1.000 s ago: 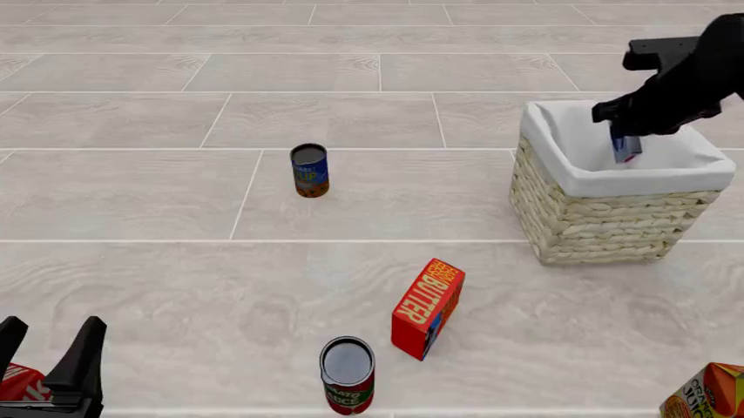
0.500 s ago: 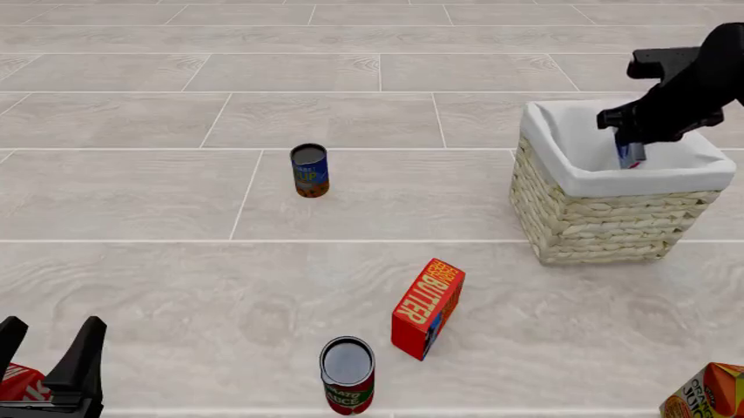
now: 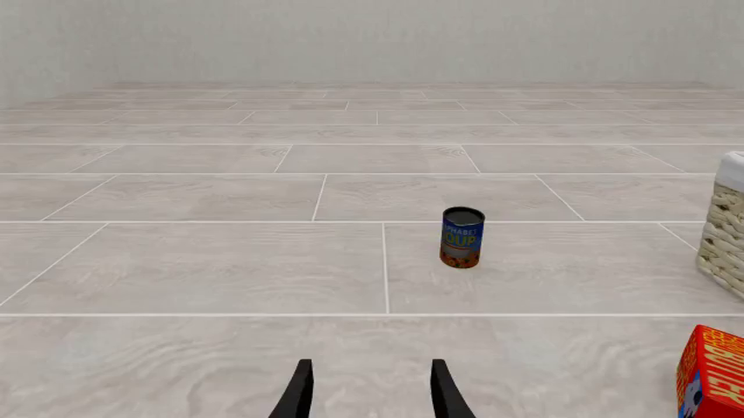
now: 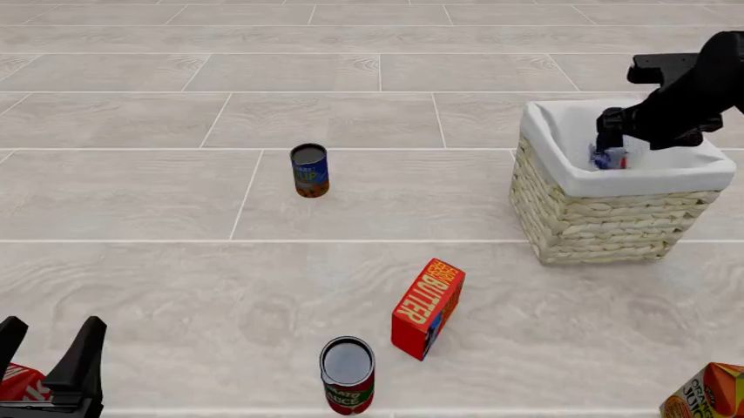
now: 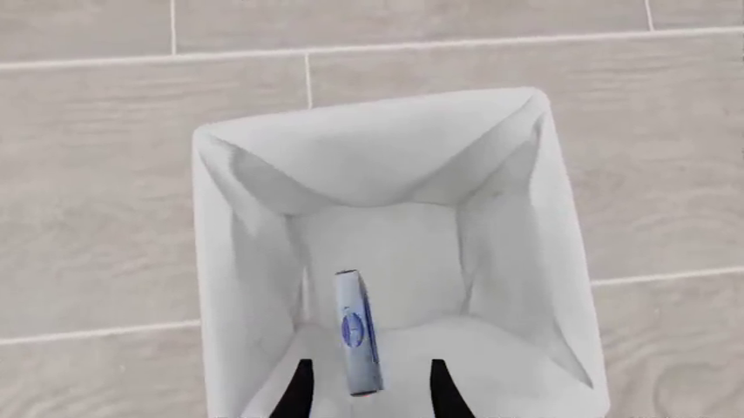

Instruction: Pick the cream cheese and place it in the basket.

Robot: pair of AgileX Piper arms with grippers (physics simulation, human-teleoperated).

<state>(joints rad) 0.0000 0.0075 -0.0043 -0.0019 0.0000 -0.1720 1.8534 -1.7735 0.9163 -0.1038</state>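
The floor (image 4: 384, 200), tiled in pale wood-grain, carries everything here. Largest on it is the basket (image 4: 605, 218), at the right and fairly far, its white liner folded over the wicker rim. The right hand (image 4: 612, 139) hangs over the basket's opening. A second ago it gripped the cream cheese (image 4: 607, 158) above the liner; half a second ago the box was still between its fingers. Now the fingers stand apart and the box has dropped lower, down inside the liner. In the right wrist view the cream cheese (image 5: 355, 333) stands on edge within the basket (image 5: 221, 261), between the spread fingertips but seemingly free of them. By my judgement the release is made and the task is all but done; only lifting the arm away remains.

The left hand (image 4: 49, 366) waits open at the near left corner, gripping nothing. Of the smaller things, a red-orange butter box (image 4: 428, 307) stands near the middle, a red can (image 4: 348, 374) just nearer than it, and a blue soup can (image 4: 309, 170) farther off, left of the basket.
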